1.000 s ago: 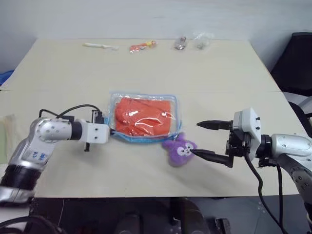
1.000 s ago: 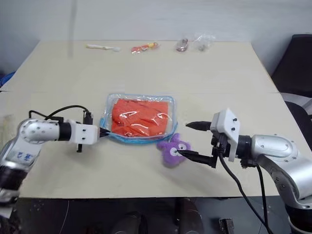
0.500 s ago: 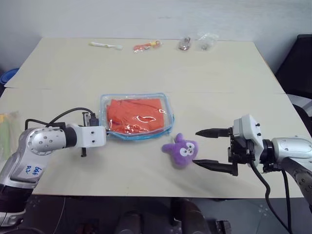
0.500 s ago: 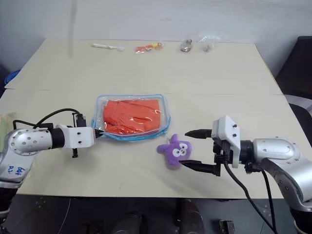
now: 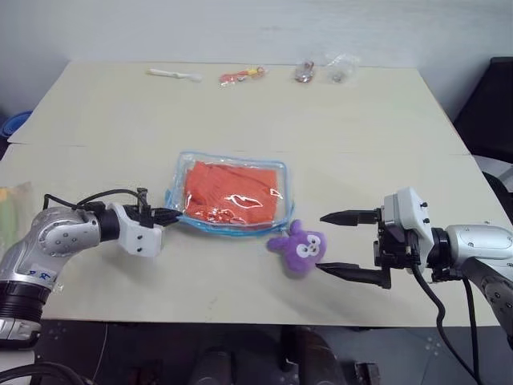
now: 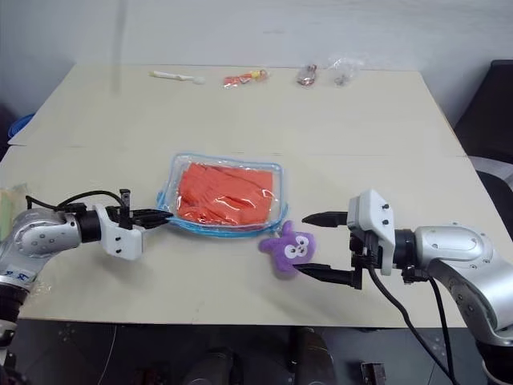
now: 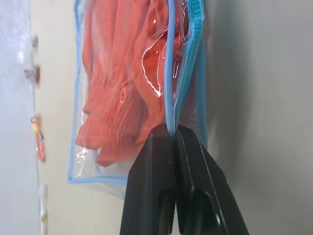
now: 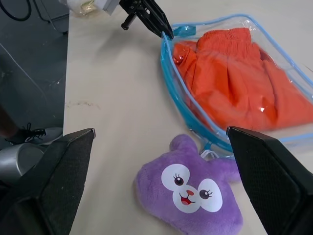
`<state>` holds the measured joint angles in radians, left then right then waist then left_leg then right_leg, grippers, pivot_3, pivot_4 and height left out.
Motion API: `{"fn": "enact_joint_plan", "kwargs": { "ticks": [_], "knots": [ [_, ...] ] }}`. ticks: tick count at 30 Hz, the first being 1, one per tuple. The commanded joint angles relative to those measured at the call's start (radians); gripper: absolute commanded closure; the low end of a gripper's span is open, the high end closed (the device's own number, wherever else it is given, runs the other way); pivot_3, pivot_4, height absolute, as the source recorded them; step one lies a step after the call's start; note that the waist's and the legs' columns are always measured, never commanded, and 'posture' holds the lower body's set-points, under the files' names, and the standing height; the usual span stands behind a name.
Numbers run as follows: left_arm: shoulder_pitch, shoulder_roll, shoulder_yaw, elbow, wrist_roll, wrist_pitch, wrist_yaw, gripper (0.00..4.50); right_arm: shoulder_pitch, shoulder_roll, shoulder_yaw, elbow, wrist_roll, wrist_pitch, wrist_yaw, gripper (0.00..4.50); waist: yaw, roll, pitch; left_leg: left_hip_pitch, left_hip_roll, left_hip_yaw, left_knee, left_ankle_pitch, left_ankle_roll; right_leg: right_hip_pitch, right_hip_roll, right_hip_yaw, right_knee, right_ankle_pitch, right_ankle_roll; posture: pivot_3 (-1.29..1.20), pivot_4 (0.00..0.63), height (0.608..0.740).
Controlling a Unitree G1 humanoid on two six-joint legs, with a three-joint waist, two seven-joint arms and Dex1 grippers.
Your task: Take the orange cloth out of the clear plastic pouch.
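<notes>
The clear plastic pouch [image 5: 231, 192] with a blue zipper edge lies flat in the middle of the table, and the orange cloth [image 5: 232, 191] is folded inside it. My left gripper [image 5: 173, 214] is shut on the pouch's blue edge [image 7: 172, 98] at its near left corner. In the right wrist view the same black fingers [image 8: 149, 17] pinch that corner. My right gripper [image 5: 330, 243] stands open to the right of the pouch, level with the table, with nothing between its fingers.
A purple plush bunny [image 5: 299, 248] lies just in front of the pouch's right corner, next to my right gripper's lower finger. Along the far edge lie a white stick [image 5: 173, 74], an orange-red item [image 5: 240, 76] and small clear packets [image 5: 322, 70].
My left wrist has rolled and its fingers now point along the table into the pouch's corner. The pouch has shifted slightly right and turned. The right arm has not moved.
</notes>
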<state>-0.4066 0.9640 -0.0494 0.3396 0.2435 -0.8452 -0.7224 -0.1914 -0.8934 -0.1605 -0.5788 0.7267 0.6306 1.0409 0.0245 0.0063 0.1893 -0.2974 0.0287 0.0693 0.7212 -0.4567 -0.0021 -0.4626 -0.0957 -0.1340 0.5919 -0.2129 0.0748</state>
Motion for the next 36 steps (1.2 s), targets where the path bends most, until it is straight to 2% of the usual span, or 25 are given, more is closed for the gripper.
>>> {"fn": "enact_joint_plan", "kwargs": {
  "ticks": [1, 6, 9, 16, 19, 21, 22, 24, 29, 32, 36],
  "knots": [
    [-0.026, 0.013, 0.000, 0.032, -0.013, -0.011, 0.009, 4.49, -0.013, -0.017, -0.015, -0.006, 0.008, -0.011, 0.009, 0.00, -0.001, 0.000, 0.000, 0.000, 0.000, 0.000, 0.000, 0.000, 0.000, 0.000, 0.000, 0.000, 0.000, 0.000, 0.000, 0.00, 0.150, 0.740],
    [-0.021, 0.014, -0.014, 0.026, -0.041, 0.025, -0.027, 4.49, -0.013, -0.021, -0.018, -0.006, 0.008, -0.010, 0.013, 0.00, -0.002, 0.000, 0.000, 0.000, 0.000, 0.000, 0.000, 0.000, 0.000, 0.000, 0.000, 0.000, 0.000, 0.000, 0.000, 0.00, 0.150, 0.740],
    [0.005, 0.023, -0.008, 0.004, -0.090, 0.067, -0.069, 3.88, -0.010, -0.021, -0.021, -0.005, 0.006, -0.014, 0.016, 0.00, -0.003, 0.000, 0.000, 0.000, 0.000, 0.000, 0.000, 0.000, 0.000, 0.000, 0.000, 0.000, 0.000, 0.000, 0.000, 0.00, 0.150, 0.740],
    [0.138, 0.081, 0.083, -0.168, -0.215, 0.258, -0.130, 1.75, -0.009, -0.014, -0.015, 0.003, -0.006, -0.029, 0.022, 0.00, -0.004, 0.000, 0.000, 0.000, 0.000, 0.000, 0.000, 0.000, 0.000, 0.000, 0.000, 0.000, 0.000, 0.000, 0.000, 0.00, 0.150, 0.740],
    [0.230, 0.125, 0.178, -0.334, -0.368, 0.561, -0.184, 0.87, -0.015, -0.019, -0.024, 0.022, -0.010, -0.039, 0.030, 0.00, -0.006, 0.000, 0.000, 0.000, 0.001, 0.000, 0.000, 0.000, 0.000, 0.000, 0.000, 0.000, 0.000, 0.000, 0.000, 0.00, 0.150, 0.740],
    [0.277, 0.174, 0.250, -0.488, -0.563, 0.872, -0.236, 0.25, -0.017, -0.025, -0.031, 0.039, -0.014, -0.049, 0.036, 0.00, -0.007, 0.000, 0.000, 0.000, 0.001, 0.000, 0.000, 0.000, 0.000, 0.000, 0.000, 0.001, 0.000, 0.000, 0.000, 0.00, 0.150, 0.740],
    [0.275, 0.206, 0.281, -0.560, -0.661, 1.002, -0.260, 0.25, -0.019, -0.029, -0.034, 0.047, -0.016, -0.053, 0.038, 0.00, -0.005, 0.000, 0.000, 0.000, 0.001, 0.000, 0.000, 0.000, 0.000, 0.000, 0.000, 0.001, 0.000, 0.000, 0.000, 0.00, 0.150, 0.740],
    [0.227, 0.240, 0.300, -0.644, -0.753, 1.134, -0.280, 0.25, -0.022, -0.031, -0.034, 0.056, -0.021, -0.059, 0.042, 0.00, 0.003, 0.000, 0.000, 0.000, 0.001, -0.001, 0.001, 0.000, 0.000, 0.000, 0.000, 0.001, 0.000, 0.000, 0.000, 0.00, 0.150, 0.740],
    [-0.057, 0.200, 0.062, -0.664, -0.611, 1.066, -0.379, 0.25, -0.046, -0.033, -0.036, 0.056, -0.021, -0.056, 0.031, 0.00, 0.001, 0.002, -0.001, -0.001, -0.001, -0.001, 0.000, 0.000, 0.000, 0.004, 0.000, 0.001, 0.000, 0.000, 0.000, 0.00, 0.150, 0.740],
    [-0.269, 0.049, -0.120, -0.566, -0.497, 0.960, -0.458, 0.25, -0.032, -0.049, -0.085, 0.038, 0.003, -0.032, 0.020, 0.00, -0.002, 0.003, -0.001, 0.000, -0.001, 0.001, -0.001, 0.000, 0.000, 0.004, 0.001, 0.002, 0.000, 0.000, 0.000, 0.00, 0.150, 0.740],
    [-0.488, -0.201, -0.295, -0.277, -0.344, 0.730, -0.519, 0.25, 0.098, -0.092, -0.232, -0.011, 0.013, 0.009, 0.012, 0.00, 0.009, 0.001, -0.001, -0.001, -0.001, 0.000, 0.003, 0.000, 0.000, 0.005, 0.001, 0.001, 0.000, 0.000, 0.000, 0.00, 0.150, 0.740]
  ]
}}
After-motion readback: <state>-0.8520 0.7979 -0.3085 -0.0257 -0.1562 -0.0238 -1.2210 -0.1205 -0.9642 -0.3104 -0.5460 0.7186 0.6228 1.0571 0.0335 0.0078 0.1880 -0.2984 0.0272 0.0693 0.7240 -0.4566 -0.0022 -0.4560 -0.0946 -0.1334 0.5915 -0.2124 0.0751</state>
